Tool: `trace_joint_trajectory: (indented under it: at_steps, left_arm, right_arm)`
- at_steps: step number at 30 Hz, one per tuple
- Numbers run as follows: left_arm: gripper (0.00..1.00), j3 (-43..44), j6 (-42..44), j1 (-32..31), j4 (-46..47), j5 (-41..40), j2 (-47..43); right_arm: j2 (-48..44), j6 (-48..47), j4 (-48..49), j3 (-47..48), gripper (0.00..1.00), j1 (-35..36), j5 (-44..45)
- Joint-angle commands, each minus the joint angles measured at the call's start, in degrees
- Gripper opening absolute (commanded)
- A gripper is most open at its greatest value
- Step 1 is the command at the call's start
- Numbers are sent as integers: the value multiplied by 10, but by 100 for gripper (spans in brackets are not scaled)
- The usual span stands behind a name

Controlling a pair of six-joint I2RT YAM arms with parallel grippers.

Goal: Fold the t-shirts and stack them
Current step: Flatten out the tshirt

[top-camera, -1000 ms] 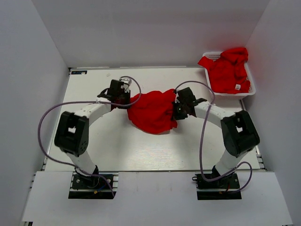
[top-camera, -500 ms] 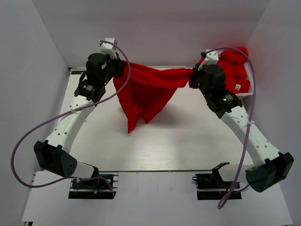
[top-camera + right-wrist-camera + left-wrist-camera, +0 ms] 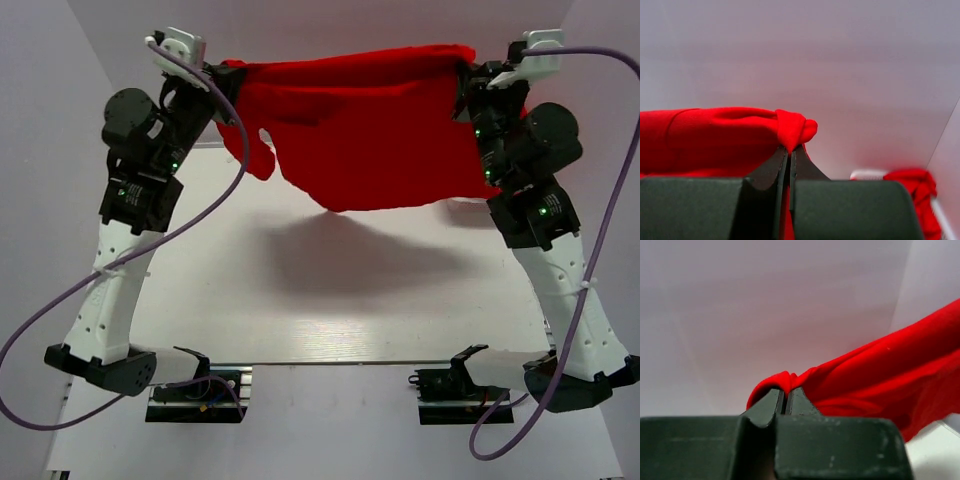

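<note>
Red t-shirt (image 3: 370, 130) spread wide in mid-air, top edge taut, lower edge sagging, sleeve (image 3: 258, 155) dangling left. Second red t-shirt (image 3: 914, 186) bunched far right.

One shirt (image 3: 370, 120) spread in air above table (image 3: 330, 320). Its left end pinched in left gripper (image 3: 225, 75), right end in right gripper (image 3: 465, 82). Right wrist view: second shirt (image 3: 912, 187) in basket (image 3: 867, 174), low right.

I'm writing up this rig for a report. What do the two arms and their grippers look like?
Both the left arm and right arm have white links, black joint housings and a looping purple cable. The left gripper and right gripper have dark, scuffed, wedge-shaped fingers.
</note>
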Motion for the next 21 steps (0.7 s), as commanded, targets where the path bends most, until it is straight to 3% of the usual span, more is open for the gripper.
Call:
trace_joint_trajectory:
  at_steps: [1,5,11,17,21]
  left_arm:
    - [0,44,34,2,2,32,-24]
    - [0,72,41,2,-9,48,-19]
    - [0,197,14,15,-87,-39,74]
    - [0,280,-1,15,-133,-132,225]
    - [0,307,13,21,-83,-163,293]
  right_arm:
    - [-13,-56,54,43,0,-2,9]
    - [-21,-71,81,53,0,-2,13]
    - [13,-86,90,57,0,-3,35]
    - [117,-113,103,83,0,-9,91]
    - [225,-122,119,157,0,-24,108]
